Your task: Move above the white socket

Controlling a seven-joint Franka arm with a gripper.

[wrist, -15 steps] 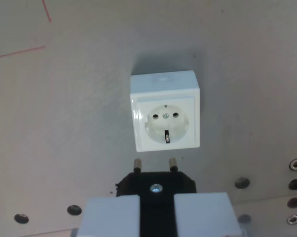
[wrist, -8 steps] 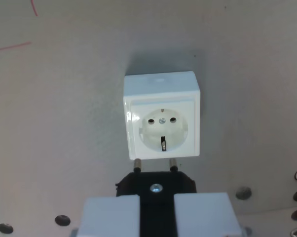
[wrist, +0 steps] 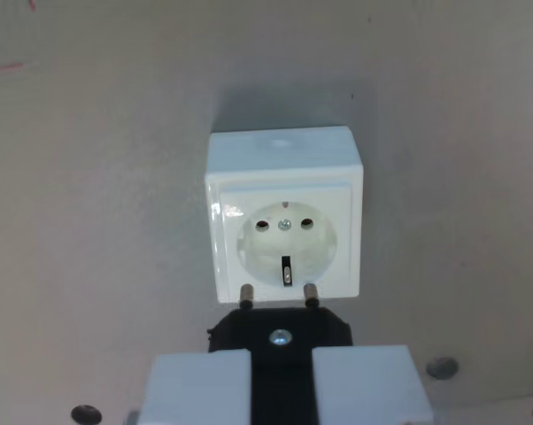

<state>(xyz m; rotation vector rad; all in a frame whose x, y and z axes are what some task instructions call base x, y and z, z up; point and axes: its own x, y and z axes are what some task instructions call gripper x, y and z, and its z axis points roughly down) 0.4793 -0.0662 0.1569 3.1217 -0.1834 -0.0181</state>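
Note:
The white socket (wrist: 284,217) is a square box on the grey board, in the middle of the wrist view. Its round recess shows two pin holes, a centre screw and a dark earth clip. My gripper (wrist: 281,376) is at the bottom centre, its two white fingers (wrist: 200,390) shut on a black plug (wrist: 280,329). The plug's two metal pins (wrist: 245,295) point at the socket, and their tips overlap its lower edge.
The grey board (wrist: 98,221) has screw holes along the bottom, one at the wrist view's left (wrist: 86,413) and several at its right (wrist: 442,367). A faint red line (wrist: 3,67) marks the board at the top left.
The camera has moved closer to the socket, which looks larger and lower in view. The plug's pins now overlap its lower edge. The grip on the plug is unchanged.

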